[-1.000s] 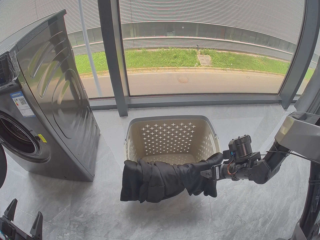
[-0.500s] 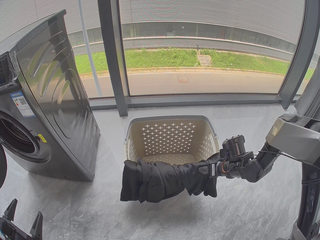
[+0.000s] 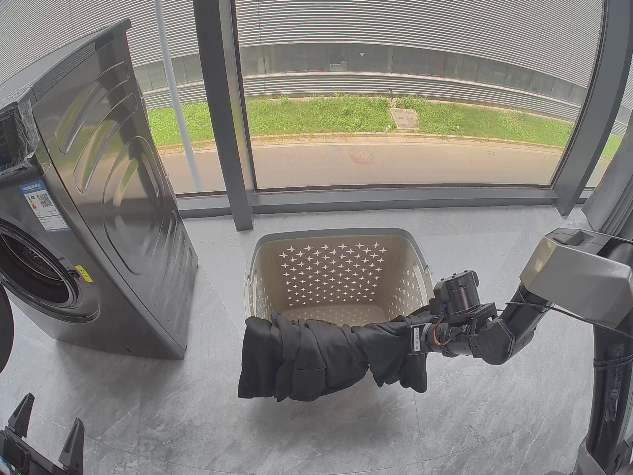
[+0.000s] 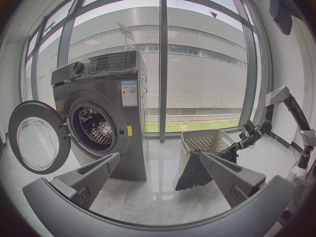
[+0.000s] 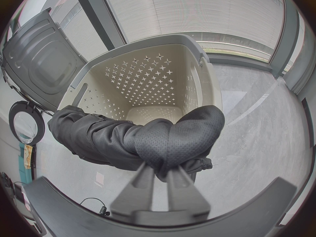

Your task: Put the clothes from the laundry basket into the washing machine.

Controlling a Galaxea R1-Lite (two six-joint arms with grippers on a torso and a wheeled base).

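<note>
Black garment (image 3: 316,357) drapes left-right along near rim of basket (image 3: 333,272).

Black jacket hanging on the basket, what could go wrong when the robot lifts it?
The right end effector pinches only one end of the black perforated fabric garment, so it might slip. The rest drapes over the rim of the cream star-holed plastic laundry basket, so pulling could snag it or tip the basket.
</note>
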